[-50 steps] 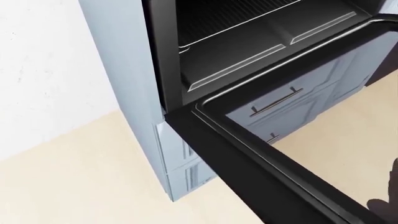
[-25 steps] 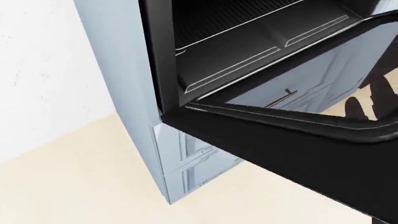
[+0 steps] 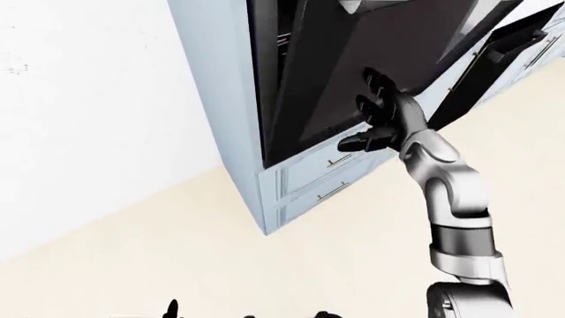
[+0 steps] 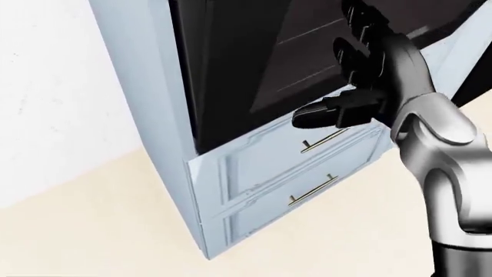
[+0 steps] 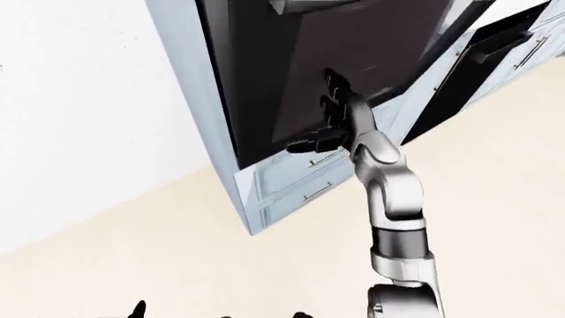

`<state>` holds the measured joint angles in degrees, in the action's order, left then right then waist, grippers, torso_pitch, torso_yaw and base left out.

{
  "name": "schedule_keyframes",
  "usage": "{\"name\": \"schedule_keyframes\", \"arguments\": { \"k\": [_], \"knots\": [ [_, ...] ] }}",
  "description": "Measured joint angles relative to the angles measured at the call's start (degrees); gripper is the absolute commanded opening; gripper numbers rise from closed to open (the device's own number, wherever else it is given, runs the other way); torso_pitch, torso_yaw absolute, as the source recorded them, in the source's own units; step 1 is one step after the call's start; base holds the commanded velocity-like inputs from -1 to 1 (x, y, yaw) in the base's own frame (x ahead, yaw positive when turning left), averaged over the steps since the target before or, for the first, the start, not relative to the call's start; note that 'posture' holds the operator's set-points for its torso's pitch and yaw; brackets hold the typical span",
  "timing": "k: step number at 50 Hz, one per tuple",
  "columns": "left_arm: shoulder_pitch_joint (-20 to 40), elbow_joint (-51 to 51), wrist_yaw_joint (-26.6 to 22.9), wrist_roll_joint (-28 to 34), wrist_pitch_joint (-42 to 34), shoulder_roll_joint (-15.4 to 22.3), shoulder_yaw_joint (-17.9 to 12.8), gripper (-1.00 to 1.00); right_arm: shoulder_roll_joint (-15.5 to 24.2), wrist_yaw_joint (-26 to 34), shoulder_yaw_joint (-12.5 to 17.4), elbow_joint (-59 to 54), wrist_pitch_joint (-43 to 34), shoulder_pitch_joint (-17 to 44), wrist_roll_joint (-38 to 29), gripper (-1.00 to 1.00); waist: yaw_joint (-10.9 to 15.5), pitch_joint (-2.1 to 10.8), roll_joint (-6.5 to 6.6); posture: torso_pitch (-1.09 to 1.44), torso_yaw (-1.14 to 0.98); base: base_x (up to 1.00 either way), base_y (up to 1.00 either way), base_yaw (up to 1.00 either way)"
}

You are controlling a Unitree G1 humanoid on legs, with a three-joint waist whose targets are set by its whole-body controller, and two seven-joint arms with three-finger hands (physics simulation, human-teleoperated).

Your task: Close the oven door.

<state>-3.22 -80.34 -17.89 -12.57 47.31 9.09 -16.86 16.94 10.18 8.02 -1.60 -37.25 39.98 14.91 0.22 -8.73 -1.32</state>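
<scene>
The oven door is a dark glass panel set in a tall pale blue cabinet. It stands steeply raised, nearly against the oven's black frame, with a narrow gap showing along its left edge. My right hand is open, its fingers spread flat on the door's outer face and the thumb under the lower edge. The silver right forearm rises from the bottom right. Three dark fingertips of my left hand poke in, spread apart, at the bottom edge of the left-eye view.
Two pale blue drawers with bar handles sit under the oven. A white wall is to the left, beige floor below. Further right, a black appliance panel stands out from a row of blue cabinets.
The oven door has swung up from lying flat to nearly shut. My right hand came up from the lower right and now presses on the door's outer face.
</scene>
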Motion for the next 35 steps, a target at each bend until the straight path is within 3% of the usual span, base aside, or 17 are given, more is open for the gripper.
{"name": "schedule_keyframes", "arguments": {
  "k": [12, 23, 35],
  "knots": [
    [0.1, 0.0, -0.1, -0.1, -0.2, -0.1, -0.2, 1.00, -1.8, 5.2, -2.5, -20.3, 2.6, 16.0, -8.9, 1.00, -0.1, -0.34, 0.72, 0.20, 0.00, 0.00, 0.00, 0.00],
    [0.0, 0.1, -0.2, -0.4, -0.1, -0.2, -0.1, 1.00, -3.8, 7.2, -3.5, -52.3, 17.1, 32.7, -13.9, 1.00, -0.5, -0.51, 1.33, 0.20, 0.00, 0.00, 0.00, 0.00],
    [-0.1, 0.1, -0.5, -0.6, -0.1, 0.0, -0.4, 1.00, -5.2, 7.5, -3.3, -67.7, 25.3, 40.0, -18.2, 1.00, -0.8, -0.82, 1.63, 0.20, 0.00, 0.00, 0.00, 0.00]
  ]
}}
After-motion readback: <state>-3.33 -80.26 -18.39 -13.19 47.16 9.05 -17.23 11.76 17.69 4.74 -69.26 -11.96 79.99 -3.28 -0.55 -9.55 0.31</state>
